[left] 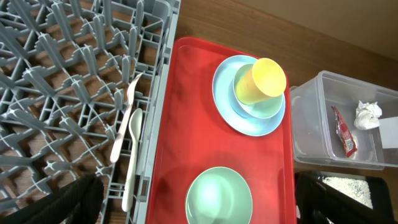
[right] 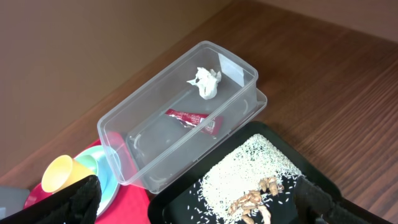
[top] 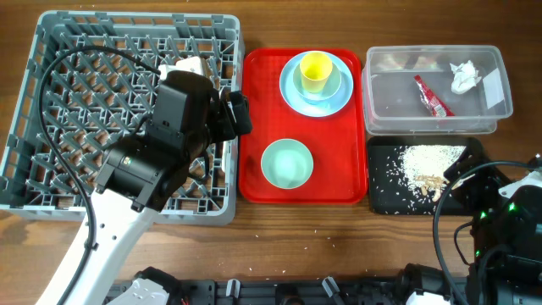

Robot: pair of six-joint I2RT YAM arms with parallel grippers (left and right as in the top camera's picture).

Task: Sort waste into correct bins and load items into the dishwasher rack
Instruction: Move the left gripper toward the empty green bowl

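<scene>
The grey dishwasher rack [top: 135, 19] fills the left. A white fork [left: 124, 118] and spoon [left: 132, 155] lie in it by its right wall. A yellow cup [top: 315, 71] sits in a dish [left: 270, 107] on a light blue plate [top: 292, 93]. A pale green bowl [top: 287, 163] stands below them. The clear tub [top: 398, 106] holds the napkin [top: 464, 76] and red wrapper [top: 432, 96]. The black tray [top: 389, 191] holds rice crumbs [top: 428, 161]. My left gripper [top: 237, 114] is open and empty over the rack's right side. My right gripper [top: 464, 180] is open and empty over the black tray [right: 180, 208].
The cup, plate and bowl stand on a red serving tray [top: 254, 127] between the rack and the bins. A few brown food bits [right: 255, 199] lie among the rice. My left arm hangs over the rack's right half. The table in front is bare.
</scene>
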